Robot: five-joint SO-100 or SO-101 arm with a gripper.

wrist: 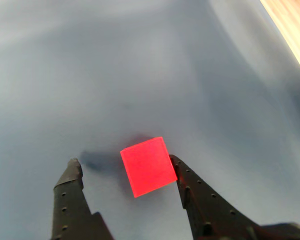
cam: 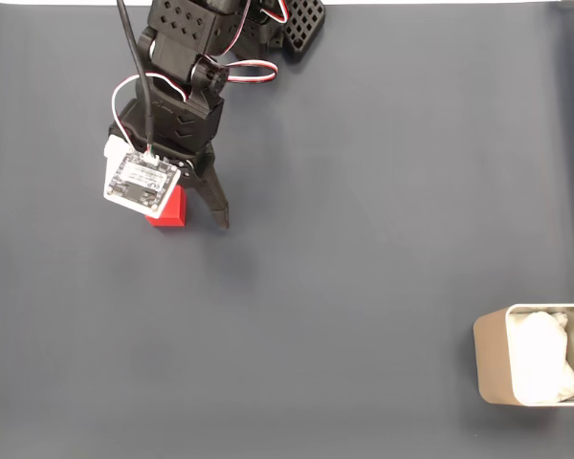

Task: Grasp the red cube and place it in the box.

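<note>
My jaws (wrist: pixel 124 165) are down at the worktop (wrist: pixel 140 65) and spread wide, gripping nothing. In the wrist view the red cube (wrist: pixel 148 166) sits flat on the grey surface between my two fingers. The right finger (wrist: pixel 190 182) is touching or just beside the cube's right edge; the left finger (wrist: pixel 72 180) stands well apart from its left edge, with bare worktop and a dark shadow in the gap.

In the fixed view the red cube (cam: pixel 168 207) peeks out under my wrist board (cam: pixel 142 182), upper left of the mat, and one dark finger (cam: pixel 213 196) angles down just to its right. The box (cam: pixel 491 359) is well apart, at the lower right, cut off by the picture's right edge, white lining (cam: pixel 542 356) showing inside. Between cube and box lies open grey worktop, nothing standing on it. In the wrist view the mat's edge shows at top right, pale wood (wrist: pixel 290 20) beyond it.
</note>
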